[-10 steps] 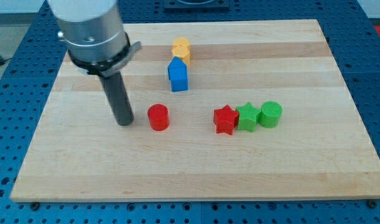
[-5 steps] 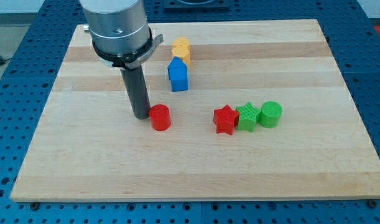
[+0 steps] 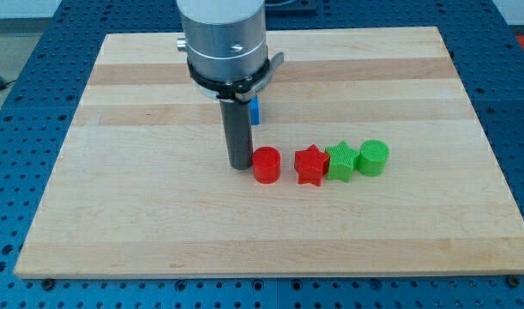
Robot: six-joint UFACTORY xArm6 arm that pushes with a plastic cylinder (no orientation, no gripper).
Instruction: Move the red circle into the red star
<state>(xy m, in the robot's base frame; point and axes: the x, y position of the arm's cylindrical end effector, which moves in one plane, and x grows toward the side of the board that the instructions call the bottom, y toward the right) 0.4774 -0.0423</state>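
Note:
The red circle [image 3: 266, 165] stands on the wooden board [image 3: 116, 215] near the middle. My tip [image 3: 240, 164] touches its left side. The red star [image 3: 310, 166] lies just to the right of the circle, a small gap apart. The rod and the arm's body rise above the tip toward the view's top.
A green star-like block [image 3: 340, 160] touches the red star's right side, and a green cylinder [image 3: 374, 158] sits to its right. A blue block [image 3: 255, 110] shows partly behind the rod; the rest is hidden by the arm.
My tip has moved right, reached the red circle and pushed it right, close to the red star. The arm now hides the yellow block and most of the blue block.

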